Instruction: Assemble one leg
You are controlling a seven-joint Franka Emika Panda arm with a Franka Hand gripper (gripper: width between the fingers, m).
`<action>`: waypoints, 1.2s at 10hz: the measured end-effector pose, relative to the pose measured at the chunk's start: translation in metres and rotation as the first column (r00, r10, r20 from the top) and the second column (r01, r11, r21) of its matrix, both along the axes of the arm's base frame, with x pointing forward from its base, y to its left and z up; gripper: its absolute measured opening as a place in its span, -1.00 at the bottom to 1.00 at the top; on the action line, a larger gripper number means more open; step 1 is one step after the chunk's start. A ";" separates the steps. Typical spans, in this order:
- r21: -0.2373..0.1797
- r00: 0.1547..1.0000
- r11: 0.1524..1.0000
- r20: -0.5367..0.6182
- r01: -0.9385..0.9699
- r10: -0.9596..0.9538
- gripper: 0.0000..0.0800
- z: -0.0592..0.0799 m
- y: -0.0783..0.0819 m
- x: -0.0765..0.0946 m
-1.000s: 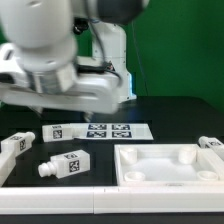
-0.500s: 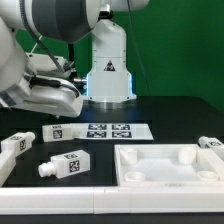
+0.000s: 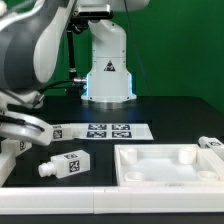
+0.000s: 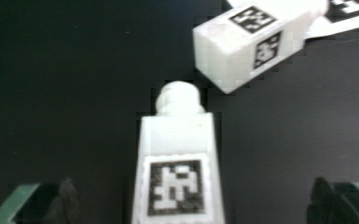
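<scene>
In the wrist view a leg, a white block with a tag and a round stub at one end, lies on the black table between my gripper's two fingers. The jaws stand wide apart and do not touch it. A second leg lies beyond the stub. In the exterior view my gripper hangs low at the far left and covers most of that leg. Another leg lies free next to it.
The white tray-like tabletop lies at the exterior view's front right, with one more leg behind its right corner. The marker board lies flat in the middle. The arm's base stands at the back.
The arm has swung down and toward the exterior view's left, from above the marker board to low over the far-left leg. The parts on the table have not moved.
</scene>
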State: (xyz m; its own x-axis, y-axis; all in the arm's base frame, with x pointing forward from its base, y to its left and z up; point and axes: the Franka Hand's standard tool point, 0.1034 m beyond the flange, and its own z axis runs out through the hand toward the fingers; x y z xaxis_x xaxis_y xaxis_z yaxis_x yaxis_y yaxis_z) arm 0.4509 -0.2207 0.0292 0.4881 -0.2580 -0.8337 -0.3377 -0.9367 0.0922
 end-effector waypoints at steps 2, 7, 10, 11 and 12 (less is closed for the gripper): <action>-0.002 1.000 1.000 0.003 -0.002 0.002 0.62 0.000 0.000 0.000; -0.029 0.999 1.000 0.040 0.000 0.001 0.62 -0.021 -0.010 -0.009; -0.028 0.999 1.000 0.040 0.000 0.001 -0.03 -0.021 -0.009 -0.009; -0.028 0.999 1.000 0.039 0.000 0.001 -0.28 -0.021 -0.009 -0.009; -0.029 0.999 1.000 0.039 -0.001 0.002 -0.28 -0.021 -0.009 -0.009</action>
State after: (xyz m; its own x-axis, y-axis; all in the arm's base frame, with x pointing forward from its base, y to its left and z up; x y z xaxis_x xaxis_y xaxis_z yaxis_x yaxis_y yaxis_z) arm 0.4421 -0.2298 0.0087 0.5209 -0.2808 -0.8061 -0.3404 -0.9344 0.1055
